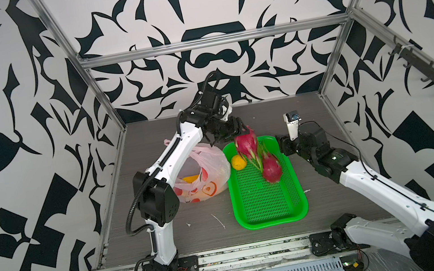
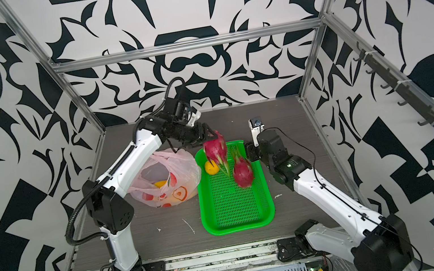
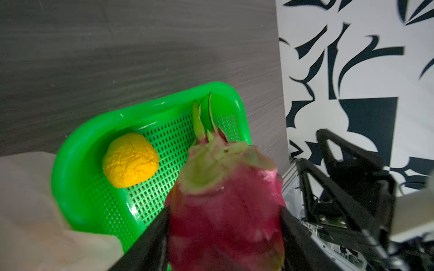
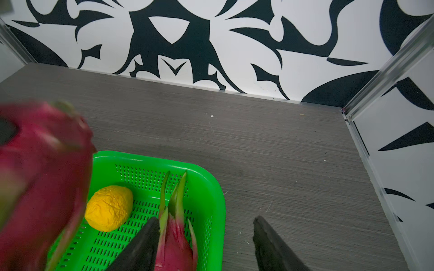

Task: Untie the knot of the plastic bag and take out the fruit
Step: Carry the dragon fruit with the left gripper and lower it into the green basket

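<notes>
L end effector (image 3: 225, 214) clamps dragon fruit (image 3: 231, 180); R (image 4: 205, 221) spread.

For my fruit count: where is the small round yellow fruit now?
The small round yellow fruit lies in the green basket, far left corner, in both top views, beside the plastic bag.

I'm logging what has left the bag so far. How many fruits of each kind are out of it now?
Dragon fruit: 2, one gripped by the left gripper over the basket, one lying in it.
Round yellow fruit: 1, in the basket.
Total: 3 out of the bag.
</notes>
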### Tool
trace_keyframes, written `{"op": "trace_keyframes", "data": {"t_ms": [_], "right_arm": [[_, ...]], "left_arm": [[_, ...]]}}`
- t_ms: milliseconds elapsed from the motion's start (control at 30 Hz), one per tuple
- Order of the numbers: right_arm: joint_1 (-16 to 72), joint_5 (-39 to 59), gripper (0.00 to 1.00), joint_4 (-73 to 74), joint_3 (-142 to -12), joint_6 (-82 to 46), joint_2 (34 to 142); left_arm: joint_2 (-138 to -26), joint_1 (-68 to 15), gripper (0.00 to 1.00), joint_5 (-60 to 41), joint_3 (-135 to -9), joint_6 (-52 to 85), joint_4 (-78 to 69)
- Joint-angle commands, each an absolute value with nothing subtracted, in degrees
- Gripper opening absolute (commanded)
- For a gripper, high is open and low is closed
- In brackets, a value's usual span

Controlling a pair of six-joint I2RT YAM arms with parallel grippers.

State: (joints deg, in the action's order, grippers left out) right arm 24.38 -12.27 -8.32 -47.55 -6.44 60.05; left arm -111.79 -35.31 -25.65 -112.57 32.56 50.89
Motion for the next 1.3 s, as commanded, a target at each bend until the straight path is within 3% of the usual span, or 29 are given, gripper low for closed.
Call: {"op": "trace_keyframes", "data": {"t_ms": [0,433,900,1067,1267], "right_arm": [[24.1,-13.6,0.66,-7.3,-47.4,-6.2,57.9],[23.5,-14.3,0.66,-6.8,-44.9,-5.5,54.8],[23.3,-13.7,0.66,-6.7,-42.3,-6.8,52.8],[23.4,-12.9,0.66,-6.1,-42.5,-6.8,53.8],[23.3,-12.4,0.66,-6.0,-42.5,-6.7,54.3]], "left_arm": [[-112.7,-37.7,0.49,-23.2,-112.0,32.2,56.0],[-116.2,-46.1,0.49,-12.8,-104.9,37.5,56.8],[-118.6,-49.3,0.50,-8.0,-99.7,40.9,54.8],[-119.8,-49.4,0.57,-7.3,-99.4,41.1,54.9],[-120.2,-49.4,0.75,-7.2,-98.2,42.1,54.1]]}}
